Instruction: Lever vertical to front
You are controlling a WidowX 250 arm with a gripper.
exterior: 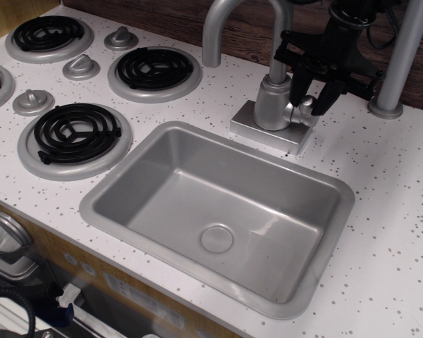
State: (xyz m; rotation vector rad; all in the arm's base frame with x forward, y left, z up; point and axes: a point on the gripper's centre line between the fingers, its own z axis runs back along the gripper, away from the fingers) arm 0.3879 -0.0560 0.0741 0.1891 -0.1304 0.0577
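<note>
The lever (307,103) is a short silver rod on the round side knuckle of the faucet body (271,104), right of the tall curved spout (218,28). Only a short stub of it shows, leaning down towards the front. My black gripper (309,93) reaches down from the upper right, with its two fingers (297,86) on either side of the lever, just above the knuckle. The jaws stand apart, wider than the lever. How the fingers touch the lever is partly hidden by the gripper.
The grey sink (162,176) lies in front of the faucet. A thick grey pole (402,49) with a round base stands just right of the gripper. Black coil burners (74,134) and silver knobs (81,67) fill the left of the speckled white counter.
</note>
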